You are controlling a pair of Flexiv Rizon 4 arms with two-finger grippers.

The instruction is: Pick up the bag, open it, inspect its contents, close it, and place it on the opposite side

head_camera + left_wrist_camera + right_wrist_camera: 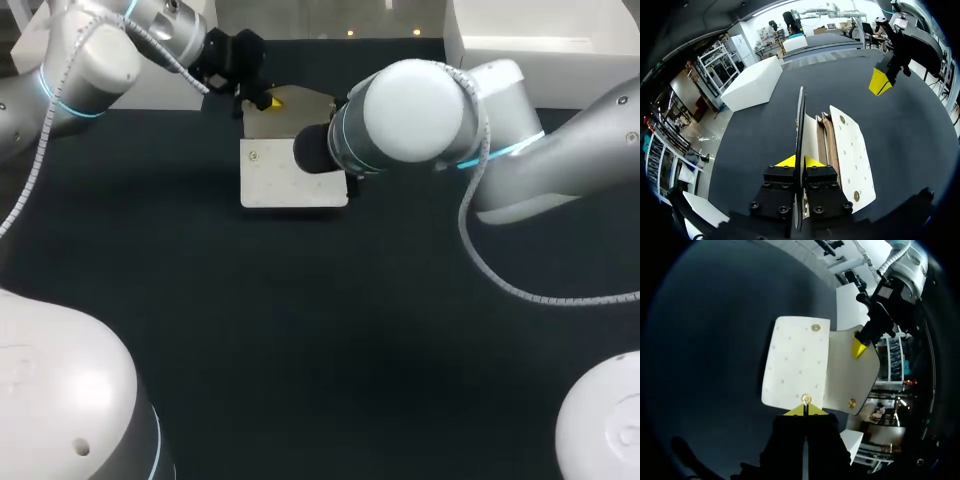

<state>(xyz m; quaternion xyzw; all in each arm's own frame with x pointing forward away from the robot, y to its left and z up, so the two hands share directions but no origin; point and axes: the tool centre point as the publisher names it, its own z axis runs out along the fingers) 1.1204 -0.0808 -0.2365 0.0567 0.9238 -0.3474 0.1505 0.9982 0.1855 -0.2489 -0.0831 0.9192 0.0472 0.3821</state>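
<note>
A white bag (290, 180) with gold studs is held up over the middle back of the table. Its flap (847, 372) is raised, and my left gripper (800, 161) is shut on the flap's thin edge (800, 120). From above that gripper (268, 101) shows at the bag's far side. The open pockets of the bag (827, 145) are visible beside the flap. My right gripper (806, 411) is shut, its tips together over the bag's near edge by a stud (806, 399), holding nothing I can see. From above, my right arm (420, 110) hides it.
A white box (540, 35) stands at the back right of the dark table, and another (165, 85) sits behind my left arm. Bare dark table surface (330, 330) stretches in front of the bag.
</note>
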